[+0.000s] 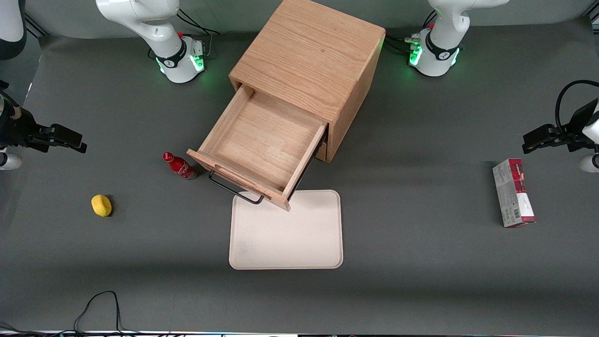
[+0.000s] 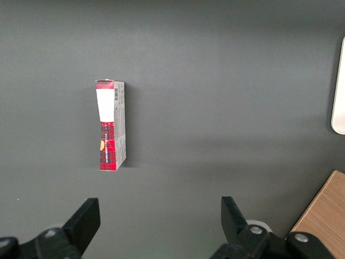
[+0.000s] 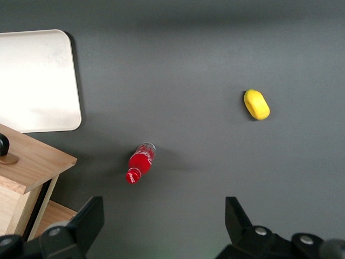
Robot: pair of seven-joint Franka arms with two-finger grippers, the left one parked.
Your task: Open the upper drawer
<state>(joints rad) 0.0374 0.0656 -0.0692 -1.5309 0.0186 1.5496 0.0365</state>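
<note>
The light oak cabinet (image 1: 311,61) stands mid-table. Its upper drawer (image 1: 262,145) is pulled far out and shows an empty wooden inside. The black bar handle (image 1: 234,189) on the drawer's front hangs over the edge of the tray. The drawer below is hidden under it. My gripper (image 1: 77,142) is open and empty, high above the table at the working arm's end, well away from the drawer. In the right wrist view the gripper (image 3: 164,216) has its fingers spread wide over bare table, with a corner of the drawer's front (image 3: 32,162) beside it.
A red bottle (image 1: 180,167) stands beside the drawer's front, also in the right wrist view (image 3: 140,162). A yellow object (image 1: 101,205) lies nearer the front camera. A beige tray (image 1: 285,234) lies in front of the drawer. A red-and-white box (image 1: 513,193) lies toward the parked arm's end.
</note>
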